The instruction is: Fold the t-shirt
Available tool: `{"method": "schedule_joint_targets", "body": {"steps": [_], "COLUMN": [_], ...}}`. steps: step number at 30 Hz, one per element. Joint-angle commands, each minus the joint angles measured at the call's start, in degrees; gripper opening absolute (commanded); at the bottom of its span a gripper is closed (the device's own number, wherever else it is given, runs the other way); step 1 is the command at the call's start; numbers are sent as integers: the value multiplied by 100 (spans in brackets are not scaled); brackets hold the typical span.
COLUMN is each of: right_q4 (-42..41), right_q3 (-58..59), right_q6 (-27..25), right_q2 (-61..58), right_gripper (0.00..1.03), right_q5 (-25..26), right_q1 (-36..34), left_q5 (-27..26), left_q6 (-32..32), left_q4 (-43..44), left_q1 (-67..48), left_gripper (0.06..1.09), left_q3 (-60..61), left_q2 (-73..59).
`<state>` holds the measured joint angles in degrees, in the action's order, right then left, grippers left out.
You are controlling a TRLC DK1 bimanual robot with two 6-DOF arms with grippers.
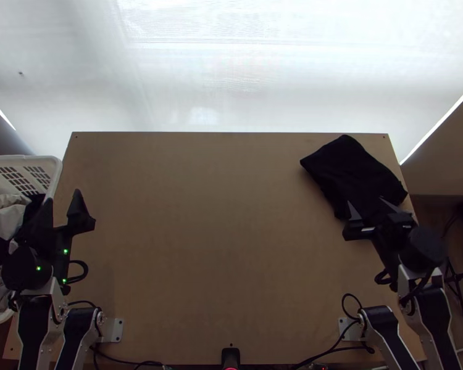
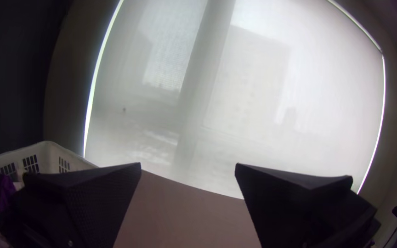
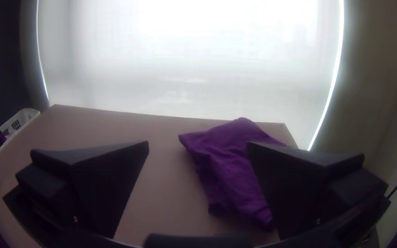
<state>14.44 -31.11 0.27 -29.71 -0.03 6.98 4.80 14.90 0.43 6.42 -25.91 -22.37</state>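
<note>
The t-shirt (image 1: 349, 166) is lying as a compact, roughly four-sided bundle on the table (image 1: 219, 246), near its far right corner. It is looking dark from above and deep purple in the right wrist view, its layers sitting together with a rounded far corner, a pointed corner toward the middle of the table and a slightly rumpled near part. The cloth is showing a soft, matte surface with shallow creases, while the wooden table is stretching flat and smooth beneath it. Beyond the far edge, a pale, thin blind (image 1: 231, 80) is hanging. On the left, a white plastic basket (image 1: 52, 166) with slotted walls is holding crumpled clothes (image 1: 3, 216). The right gripper (image 1: 365, 200) is hovering at the near part of the t-shirt, its wide black fingers standing spread and pinching nothing; one finger is partly covering the cloth, and whether they are touching is hard to tell. The left gripper (image 1: 63, 196) is also keeping its fingers spread, beside the basket and well apart from the t-shirt.
</note>
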Motion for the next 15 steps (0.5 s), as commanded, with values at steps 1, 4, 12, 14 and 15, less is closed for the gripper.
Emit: {"method": "schedule_joint_targets", "body": {"steps": [1, 4, 12, 14, 15], "right_q4": [-512, -644, -705, -407, -389], "right_q3": [1063, 1406, 2417, 2549, 2558], "right_q6": [-1, 17, 25, 122, 175], "right_q2": [370, 379, 1688, 2532, 2901], "right_gripper": [99, 99, 99, 98, 98], "right_q5": [-6, -6, -14, -14, -6], "right_q1": [58, 66, 216, 295, 312], "left_q5": [100, 109, 109, 100, 74], "left_q6": [-83, -83, -162, -206, -206], "left_q4": [10, -7, -157, -227, -341], "left_q1": [123, 141, 132, 132, 114], "left_gripper": [105, 105, 105, 105, 105], "left_q3": [684, 939, 1475, 1633, 1695], "left_q2": [620, 769, 1508, 1894, 2140]}}
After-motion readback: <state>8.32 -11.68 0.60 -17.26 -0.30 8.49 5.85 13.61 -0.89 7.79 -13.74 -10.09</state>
